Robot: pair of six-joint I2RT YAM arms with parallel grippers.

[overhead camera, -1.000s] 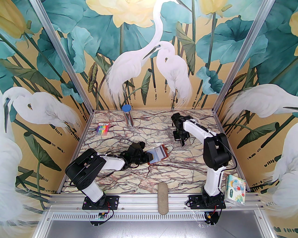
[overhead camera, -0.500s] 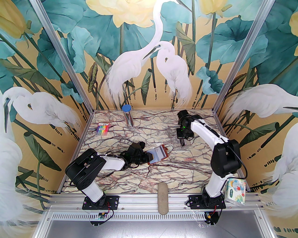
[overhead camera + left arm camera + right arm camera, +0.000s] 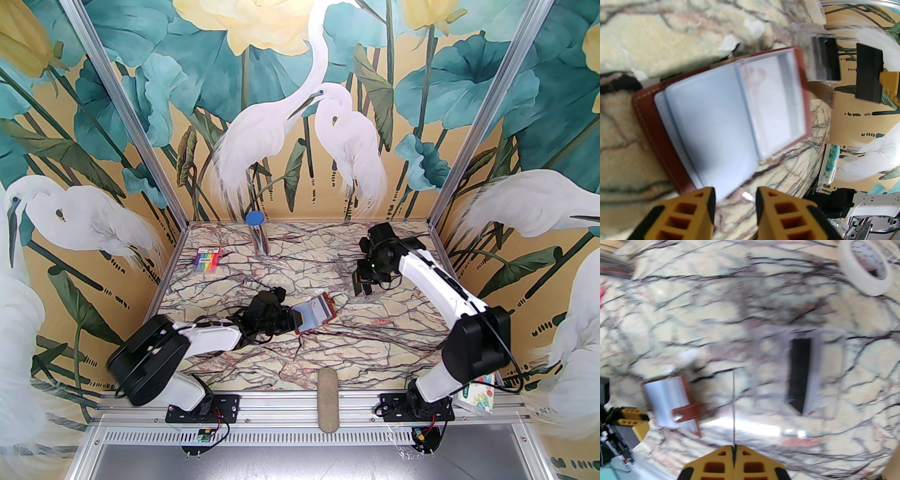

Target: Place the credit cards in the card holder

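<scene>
The left fingers (image 3: 767, 199) stand half apart at the near corner of the holder (image 3: 316, 313); whether they pinch it, I cannot tell. The holder lies open in the middle of the table (image 3: 375, 337), its long axis running near-left to far-right, with the tab (image 3: 331, 298) at the far-right end. The right fingers (image 3: 734, 448) are clenched on a card (image 3: 733, 404), edge-on, its length pointing straight out of them. The step in hand, I judge, is inserting this card. Next, its edge must meet the mouth of a sleeve (image 3: 712, 121).
</scene>
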